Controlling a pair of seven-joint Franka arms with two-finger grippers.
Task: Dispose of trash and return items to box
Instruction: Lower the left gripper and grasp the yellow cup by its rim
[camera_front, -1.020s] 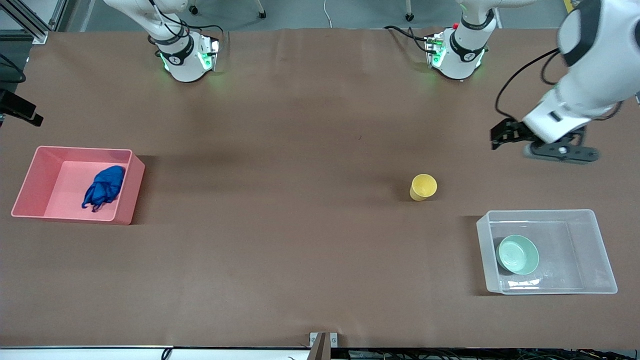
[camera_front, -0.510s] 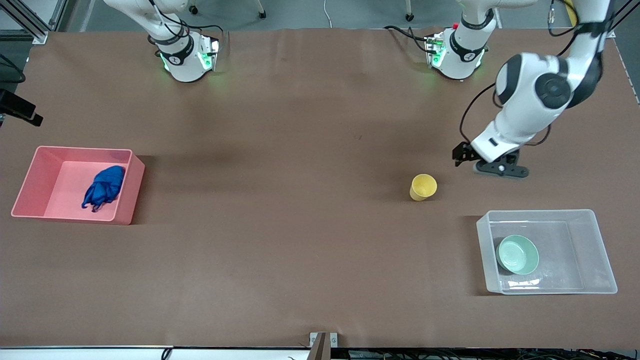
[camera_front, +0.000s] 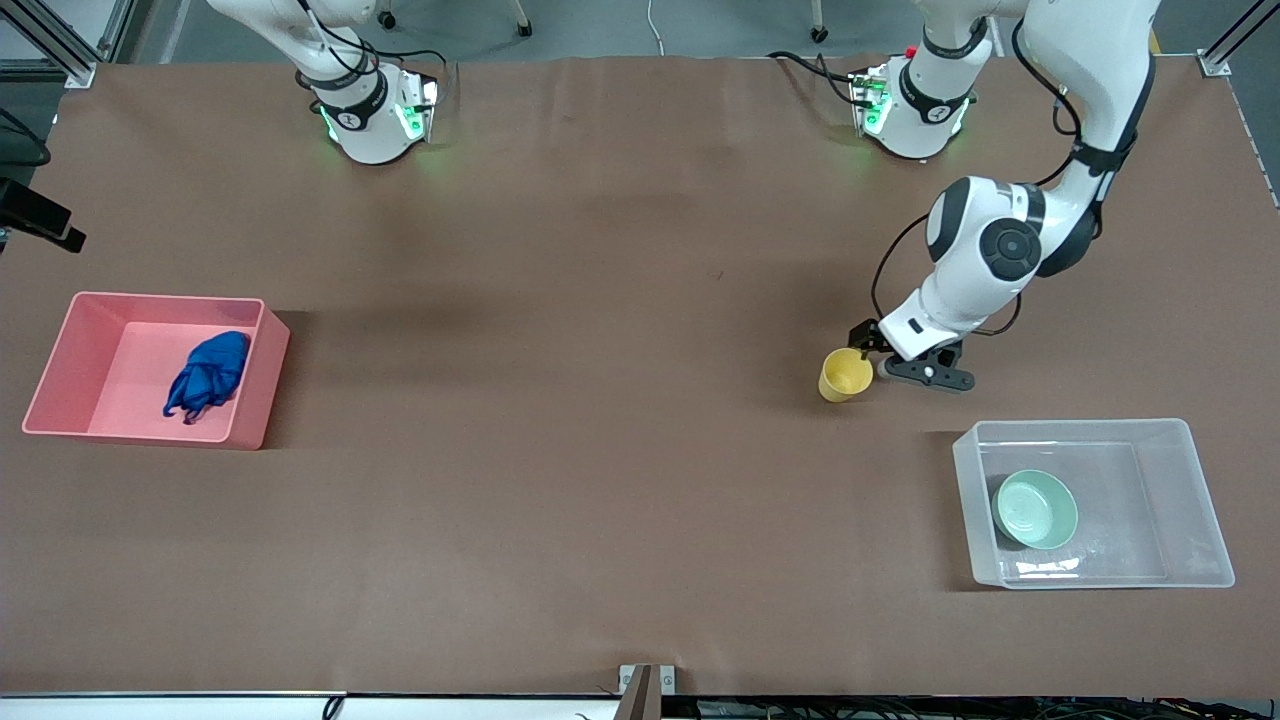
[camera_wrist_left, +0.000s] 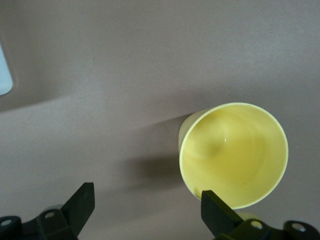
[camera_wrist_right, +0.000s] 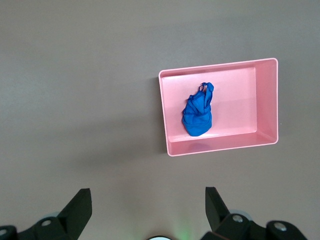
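Right of centre in the front view, the left arm bends down from its base at the top of the frame, elbow folded and wrist tilted toward the surface, bringing the left gripper (camera_front: 878, 358) low, just beside the yellow cup (camera_front: 845, 374). The cup stands upright on the brown surface (camera_front: 600, 450), its open mouth facing up. In the left wrist view the jaws stand apart, with one dark fingertip (camera_wrist_left: 216, 210) at the cup's (camera_wrist_left: 234, 154) rim and the other well clear of it over bare surface; the cup is not between them.

In the lower right of the front view sits the clear plastic box (camera_front: 1205, 500), nearer the front camera than the cup. The mint-green bowl (camera_front: 1036, 509) lies inside it, against the wall toward the right arm's end of the table.

At the left edge of the front view, toward the right arm's end, the pink bin (camera_front: 70, 340) holds the blue glove wad (camera_front: 207, 374), which rests on its floor.

The right arm waits, raised high; its base shows at the upper left of the front view and its gripper at the left edge. The right gripper (camera_wrist_right: 148, 210) appears in the right wrist view, jaws wide apart and holding nothing, high over the surface, with the pink bin (camera_wrist_right: 265, 107) and the blue wad (camera_wrist_right: 198, 114) far below.
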